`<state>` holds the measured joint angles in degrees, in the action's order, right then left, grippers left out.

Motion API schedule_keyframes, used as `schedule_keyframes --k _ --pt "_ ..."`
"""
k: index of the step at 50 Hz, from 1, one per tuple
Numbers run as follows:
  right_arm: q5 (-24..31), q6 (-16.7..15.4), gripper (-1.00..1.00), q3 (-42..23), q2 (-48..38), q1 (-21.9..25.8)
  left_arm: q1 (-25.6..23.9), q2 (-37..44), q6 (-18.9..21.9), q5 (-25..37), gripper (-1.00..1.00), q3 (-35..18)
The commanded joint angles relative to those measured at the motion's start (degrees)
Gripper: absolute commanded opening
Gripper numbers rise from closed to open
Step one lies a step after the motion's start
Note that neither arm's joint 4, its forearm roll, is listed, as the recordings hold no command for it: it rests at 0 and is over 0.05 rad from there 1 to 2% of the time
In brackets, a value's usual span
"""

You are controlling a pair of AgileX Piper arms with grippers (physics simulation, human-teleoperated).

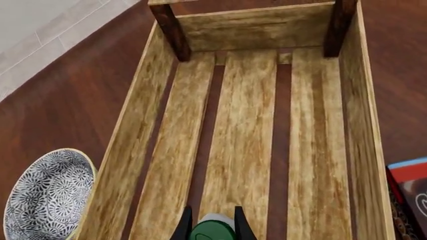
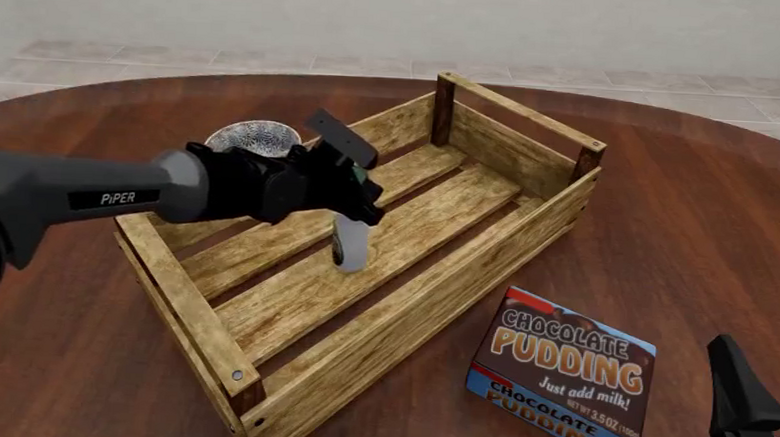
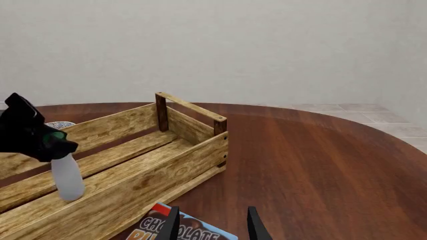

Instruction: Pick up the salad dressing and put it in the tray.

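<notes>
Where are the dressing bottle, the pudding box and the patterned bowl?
salad dressing [image 2: 349, 246], front view, white body.
chocolate pudding box [image 2: 566, 373], front view, printed top face.
bowl [image 1: 47, 195], left wrist view, patterned inside.

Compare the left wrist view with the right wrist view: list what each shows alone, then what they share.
Only the left wrist view shows the patterned bowl's inside, the dressing's green cap from above between the left gripper's fingers, and the tray's slatted floor from above.

Only the right wrist view shows the salad dressing's white body hanging inside the tray, the open right gripper, the wall and the far table.

Both show the tray and the chocolate pudding box.
</notes>
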<state>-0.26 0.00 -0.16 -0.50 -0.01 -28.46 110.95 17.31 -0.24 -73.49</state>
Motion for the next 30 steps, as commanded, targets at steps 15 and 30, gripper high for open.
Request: schedule_keyframes --k 15,30 --pt "0.0 0.0 1.0 0.0 0.0 0.0 0.4 0.8 1.6 0.6 1.0 2.1" --pt "0.0 0.0 1.0 0.0 0.0 0.0 0.8 -2.8 2.0 0.9 1.0 3.6"
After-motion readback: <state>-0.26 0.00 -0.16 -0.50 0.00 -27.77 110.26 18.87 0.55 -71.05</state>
